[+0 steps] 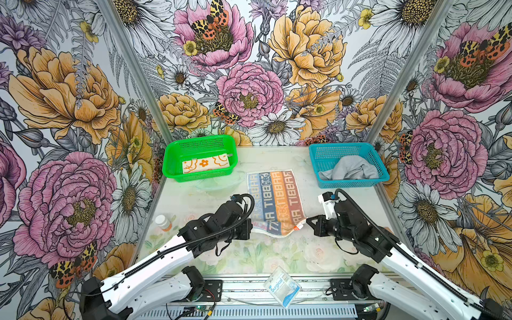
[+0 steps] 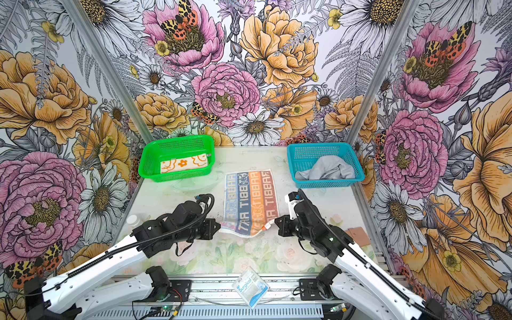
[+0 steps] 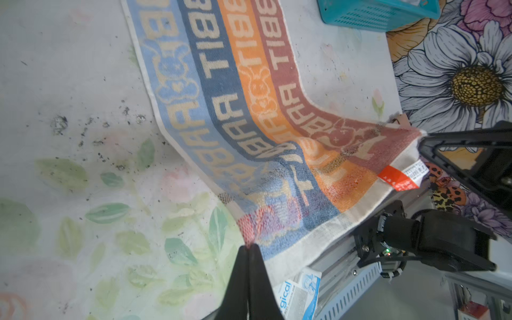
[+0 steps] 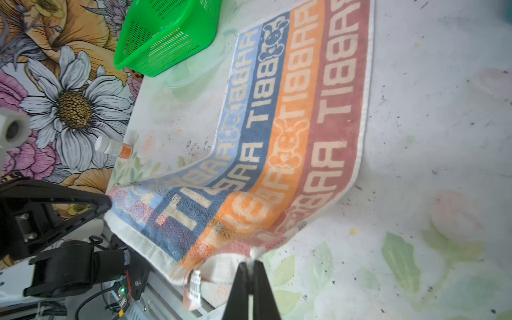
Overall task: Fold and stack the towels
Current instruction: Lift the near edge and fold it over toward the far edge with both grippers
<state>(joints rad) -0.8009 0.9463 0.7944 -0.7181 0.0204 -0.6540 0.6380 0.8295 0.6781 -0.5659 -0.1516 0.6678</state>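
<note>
- Now, left gripper [image 3: 248, 250] and right gripper [image 4: 250, 263] each pinch a near corner of the RABBIT towel [image 1: 274, 198] on the table [image 1: 291, 255].
- Carry your corners level to the far edge, hem taut.

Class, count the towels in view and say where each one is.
3. The flower-print towel lies folded in the green basket; the grey towel is bunched in the blue basket; the RABBIT towel is spread on the table. Others may hide underneath.

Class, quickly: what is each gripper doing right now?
Left gripper: shut on a near corner of the RABBIT towel.
Right gripper: shut on the towel's other near corner.
</note>
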